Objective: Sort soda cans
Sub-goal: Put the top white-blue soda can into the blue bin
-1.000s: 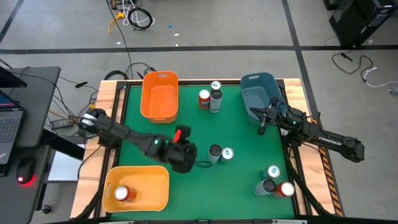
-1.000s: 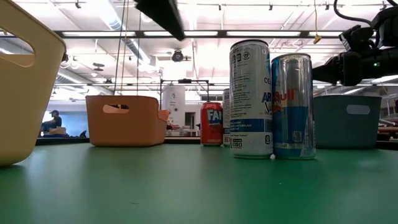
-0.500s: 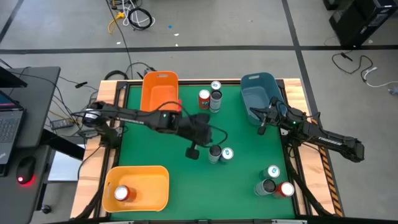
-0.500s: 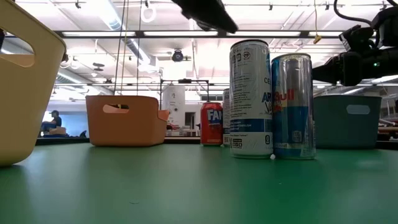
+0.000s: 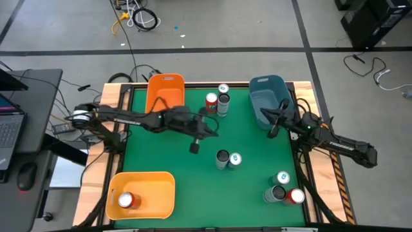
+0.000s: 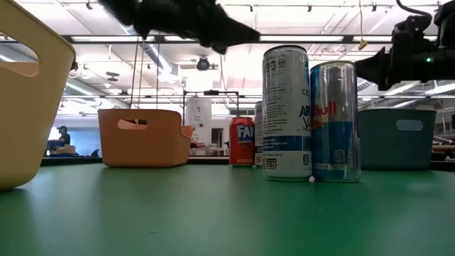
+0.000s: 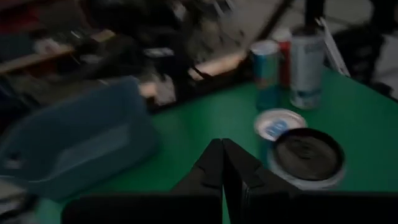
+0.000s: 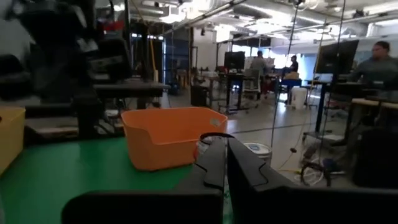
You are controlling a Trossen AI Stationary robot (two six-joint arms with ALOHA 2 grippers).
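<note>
My left gripper (image 5: 214, 127) hangs shut and empty above the table's middle, pointing almost level toward the right edge. Its shut fingers (image 7: 222, 155) point past a dark-topped can (image 7: 306, 154) and a white-and-blue can (image 7: 277, 123). That pair (image 5: 222, 158) (image 5: 235, 159) stands on its bases at mid-table. Three cans (image 5: 219, 100) stand near the far edge. Three more (image 5: 284, 189) stand at the near right. A red can (image 5: 125, 200) stands in the yellow bin (image 5: 164, 183). My right gripper (image 5: 275, 127) waits shut by the blue bin (image 5: 265, 96).
The orange bin (image 5: 164, 96) stands at the far left, and the right wrist view shows it too (image 8: 168, 140). In the low view, two tall cans (image 6: 286, 114) (image 6: 334, 121) stand in front of a red can (image 6: 242, 141). Bare green mat (image 5: 167, 154) lies between the bins.
My left gripper has swung from beside the yellow bin toward the far edge and the table's middle. It has tipped up from pointing down to almost level and stays shut and empty. My right gripper has rolled a little in place. No can has moved.
</note>
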